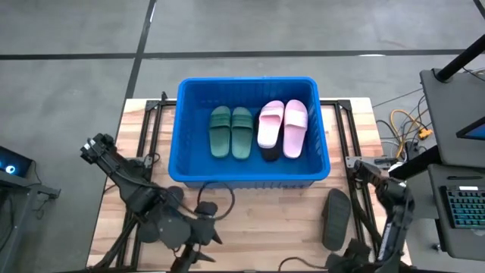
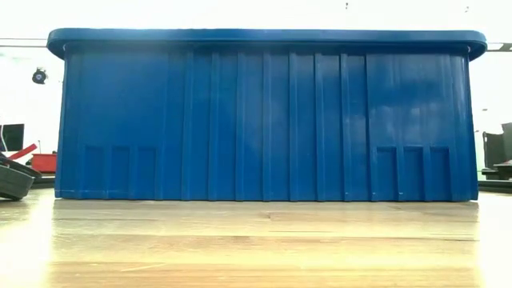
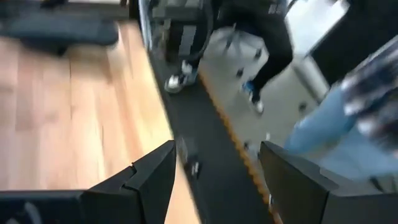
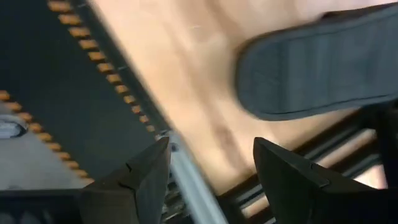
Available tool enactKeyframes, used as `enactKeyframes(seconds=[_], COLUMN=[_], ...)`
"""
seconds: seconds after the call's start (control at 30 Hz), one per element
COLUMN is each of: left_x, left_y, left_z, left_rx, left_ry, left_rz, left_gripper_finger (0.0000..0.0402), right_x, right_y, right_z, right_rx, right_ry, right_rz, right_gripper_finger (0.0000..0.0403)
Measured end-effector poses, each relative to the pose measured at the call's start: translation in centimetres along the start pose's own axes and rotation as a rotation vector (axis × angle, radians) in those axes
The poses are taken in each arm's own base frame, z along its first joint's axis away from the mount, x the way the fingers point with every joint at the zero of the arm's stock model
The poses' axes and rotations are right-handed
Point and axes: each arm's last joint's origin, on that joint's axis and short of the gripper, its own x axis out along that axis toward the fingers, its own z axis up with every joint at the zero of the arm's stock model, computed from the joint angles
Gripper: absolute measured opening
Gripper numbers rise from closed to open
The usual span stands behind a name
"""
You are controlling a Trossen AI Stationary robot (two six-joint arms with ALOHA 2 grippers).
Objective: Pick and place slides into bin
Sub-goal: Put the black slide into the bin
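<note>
Your bin (image 1: 250, 87) sits at the far middle of the worktop (image 1: 258, 220) and already holds a dark green pair (image 1: 231, 133) side by side and a pale pink pair (image 1: 283, 127) beside it, with something dark peeking out under the pink ones. Two charcoal slides are left on the wood, one near the front right, just beside the right arm and well apart from the bin's front wall. The other lies at the front left, partly hidden under the left arm.

Your right pincer (image 4: 211, 171) is released and empty, fingers spread, with one charcoal slide (image 4: 323, 68) lying ahead of it on the wood, sole side up as far as you can tell. Your left pincer (image 3: 214, 177) is also released and holds nothing; it hangs over the worktop's edge, looking past it at the floor and at people's legs in the room beyond.

The step in hand looks like fetching one of the last two slides with the right arm. Line the fingers across the slide's narrow width, not along its length, and come down so one finger goes each side of the rim. Rubber flexes, so grip near the middle to keep it from drooping. Lift it clear above the bin's rim before you carry it across, and drop it into the bare blue floor left of the green pair or on top of the others.
</note>
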Motion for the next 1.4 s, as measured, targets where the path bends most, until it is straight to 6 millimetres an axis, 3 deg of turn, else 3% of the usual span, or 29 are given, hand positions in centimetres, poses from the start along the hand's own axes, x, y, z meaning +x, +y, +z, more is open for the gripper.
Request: enactKeyframes(seconds=[0.2, 0.43, 0.67, 0.87, 1.2, 1.4], left_x=[-0.2, -0.6, -1.6, -1.9, 1.8, 1.8], left_y=[-1.2, -2.9, -4.2, -3.4, -2.4, -1.9], left_z=[-2.1, -3.7, -6.1, -8.7, -14.0, -15.7], left_rx=[0.043, 0.093, 0.103, -0.009, -0.204, -0.225], left_ry=[0.141, 0.211, 0.365, 0.564, 0.769, 0.787], left_rz=[0.009, -0.020, 0.003, 0.154, 0.054, 0.258], left_gripper_finger=[0.0217, 0.0217, 0.0217, 0.0217, 0.0217, 0.0206], right_x=[-0.4, -0.9, -1.8, -1.9, -1.8, -1.8], right_y=[2.9, 2.8, 2.7, 2.7, 2.6, 2.5], right_z=[2.6, 5.8, 6.5, 6.9, 8.4, 8.9], right_rx=[-0.021, 0.148, 0.206, 0.252, 0.262, 0.235], right_ry=[0.047, 0.080, 0.084, 0.057, -0.029, -0.141], right_rz=[0.069, 0.084, 0.120, 0.128, 0.129, 0.128], right_gripper_finger=[0.0219, 0.0219, 0.0219, 0.0219, 0.0219, 0.0219])
